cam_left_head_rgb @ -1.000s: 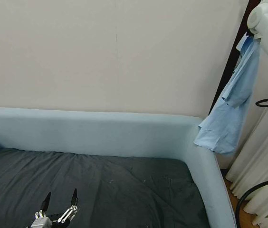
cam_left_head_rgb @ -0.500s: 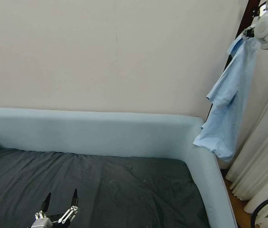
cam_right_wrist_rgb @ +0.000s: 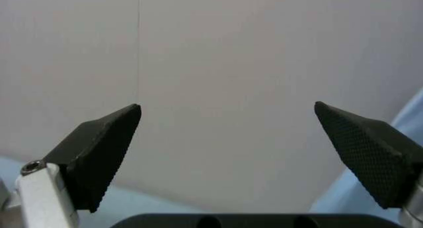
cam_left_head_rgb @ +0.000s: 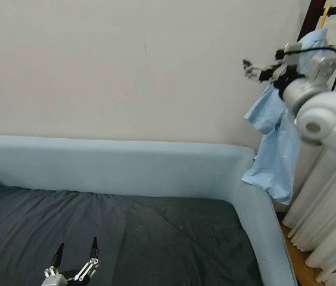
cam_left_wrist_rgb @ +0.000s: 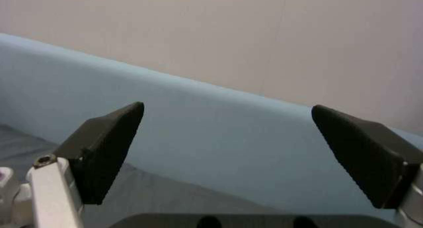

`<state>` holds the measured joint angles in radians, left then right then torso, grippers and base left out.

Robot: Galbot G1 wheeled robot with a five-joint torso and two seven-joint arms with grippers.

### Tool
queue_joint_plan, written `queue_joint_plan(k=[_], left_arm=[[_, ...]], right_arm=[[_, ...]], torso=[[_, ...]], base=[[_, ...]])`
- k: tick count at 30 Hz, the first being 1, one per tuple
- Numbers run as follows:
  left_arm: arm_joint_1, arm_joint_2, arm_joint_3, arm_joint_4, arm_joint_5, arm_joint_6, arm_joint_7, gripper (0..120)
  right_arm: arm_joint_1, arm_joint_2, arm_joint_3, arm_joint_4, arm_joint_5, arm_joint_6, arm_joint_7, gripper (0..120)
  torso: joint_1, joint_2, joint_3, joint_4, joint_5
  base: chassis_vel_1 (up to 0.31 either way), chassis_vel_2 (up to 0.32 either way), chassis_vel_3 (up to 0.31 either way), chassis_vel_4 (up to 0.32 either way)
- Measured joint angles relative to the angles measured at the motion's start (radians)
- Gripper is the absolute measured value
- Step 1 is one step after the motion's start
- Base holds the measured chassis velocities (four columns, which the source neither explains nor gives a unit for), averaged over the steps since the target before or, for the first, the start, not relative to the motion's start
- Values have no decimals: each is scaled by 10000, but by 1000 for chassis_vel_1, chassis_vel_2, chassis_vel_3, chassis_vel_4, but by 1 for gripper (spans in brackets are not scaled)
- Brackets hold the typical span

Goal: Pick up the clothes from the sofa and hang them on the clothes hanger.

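A light blue shirt (cam_left_head_rgb: 280, 140) hangs from the dark clothes stand (cam_left_head_rgb: 312, 13) at the right, past the end of the sofa (cam_left_head_rgb: 126, 164). My right gripper (cam_left_head_rgb: 251, 68) is raised just left of the shirt's collar, open and holding nothing. In the right wrist view its gripper (cam_right_wrist_rgb: 227, 108) faces the bare wall, with a strip of the shirt (cam_right_wrist_rgb: 408, 120) at the picture's edge. My left gripper (cam_left_head_rgb: 74, 266) hovers low over the dark grey seat cover (cam_left_head_rgb: 156, 232), open and holding nothing. In the left wrist view that gripper (cam_left_wrist_rgb: 227, 108) faces the sofa's backrest (cam_left_wrist_rgb: 218, 134).
The sofa has a pale blue backrest and a raised arm (cam_left_head_rgb: 257, 214) on the right. White curtains (cam_left_head_rgb: 329, 232) hang beyond the stand. A plain wall (cam_left_head_rgb: 126, 65) stands behind the sofa.
My right arm has swung left from the picture's upper right corner, away from the shirt. The shirt has shifted slightly and hangs free on the stand. The left gripper has not moved.
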<state>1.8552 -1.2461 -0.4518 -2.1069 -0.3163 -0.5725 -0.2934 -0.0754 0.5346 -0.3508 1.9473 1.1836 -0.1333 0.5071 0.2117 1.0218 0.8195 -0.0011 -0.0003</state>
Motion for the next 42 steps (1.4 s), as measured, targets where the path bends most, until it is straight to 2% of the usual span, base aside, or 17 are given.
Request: queue_joint_plan(k=[1,2,3,5,6,7,9,10,12,13,15,16,19,21,23,29,42], left_arm=[[-37,-60,13,62,24,-60,48,100],[-37,-60,13,62,24,-60,48,100],[-63,-116,23,102,31,-99,84,100],[-112,-291,47,207,35,-135,225,100],[-112,-291,47,207,35,-135,225,100],[-119,-330,58,254,55,-126,273,100],[-111,-374,112,366,166,-111,355,100],[-101,-381,144,413,202,-111,387,100],[-91,-383,184,500,239,-133,465,100],[-91,-383,184,500,239,-133,465,100],[-91,-356,207,591,265,-196,552,100],[-91,-356,207,591,265,-196,552,100],[-87,-262,239,618,281,-241,607,100],[-85,-217,255,624,299,-257,639,100],[-83,-58,328,668,415,-426,923,100],[-193,138,331,720,500,-529,1027,100],[-347,180,211,731,438,-501,1056,100]], right_arm=[[-865,34,283,180,-285,155,56,100],[-865,34,283,180,-285,155,56,100],[-1559,111,627,228,-625,288,44,100],[-3882,490,1788,174,-1611,622,-138,100],[-3882,490,1788,174,-1611,622,-138,100],[-4646,632,2216,133,-1959,737,-228,100],[-6481,972,3511,62,-2966,1036,-518,100],[-7586,1197,4309,74,-3500,1183,-707,100],[-9427,1769,5620,195,-4425,1416,-1059,100],[-9427,1769,5620,195,-4425,1416,-1059,100],[-11849,2872,7627,645,-5487,1768,-1578,100],[-11849,2872,7627,645,-5487,1768,-1578,100],[-13994,4314,9007,1211,-6370,2357,-2317,100],[-14497,4660,9279,1419,-6461,2486,-2457,100],[-16115,5869,9947,1977,-7189,3212,-3093,100],[-17766,7090,10414,2681,-8751,4299,-3885,100],[-18324,7781,10271,2436,-9689,5458,-4271,100]], torso=[[0,0,1,0,-1],[0,0,1,0,-1],[0,0,0,-1,-1],[0,0,0,1,-4],[0,0,0,1,-4],[0,-1,2,1,6],[1,-1,0,-1,0],[1,0,-1,6,-13],[0,-2,1,-4,8],[0,-2,1,-4,8],[0,1,-2,-4,-11],[0,1,-2,-4,-11],[-1,0,-2,-6,6],[-1,0,-3,-6,-2],[-1,1,-2,-2,-2],[-1,1,-1,0,-6],[0,1,0,0,-3]], base=[[0,0,0,0],[0,0,0,0],[0,0,0,0],[0,0,0,0],[0,0,0,0],[0,0,0,0],[0,0,0,0],[0,0,0,0],[0,0,0,0],[0,0,0,0],[0,0,0,0],[0,0,0,0],[0,0,0,0],[0,0,0,0],[0,0,0,0],[0,0,0,0],[0,0,0,0]])
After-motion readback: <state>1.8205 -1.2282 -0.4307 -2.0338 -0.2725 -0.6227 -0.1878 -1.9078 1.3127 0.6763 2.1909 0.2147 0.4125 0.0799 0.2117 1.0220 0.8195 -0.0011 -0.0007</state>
